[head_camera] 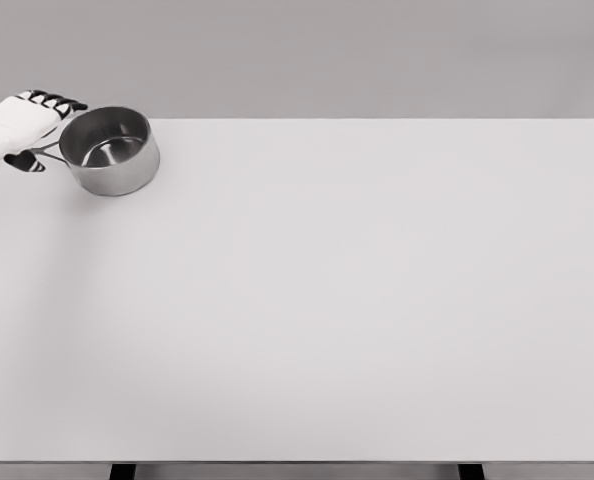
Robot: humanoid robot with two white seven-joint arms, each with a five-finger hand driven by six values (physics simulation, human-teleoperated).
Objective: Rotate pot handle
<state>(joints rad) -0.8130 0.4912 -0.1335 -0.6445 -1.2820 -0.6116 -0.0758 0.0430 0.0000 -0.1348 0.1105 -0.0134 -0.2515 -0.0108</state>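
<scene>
While it sits upright at the far left corner of the table, the round shiny steel pot (109,150) shows an empty interior and a thin metal handle (47,149) pointing left. White robot left hand (17,128) with black finger joints is right beside the pot, fingers stretched out above the handle, thumb apart below, so it looks open. Arm enters from the left edge. Plain white rectangular table (357,300) carries the pot; grey wall behind.
</scene>
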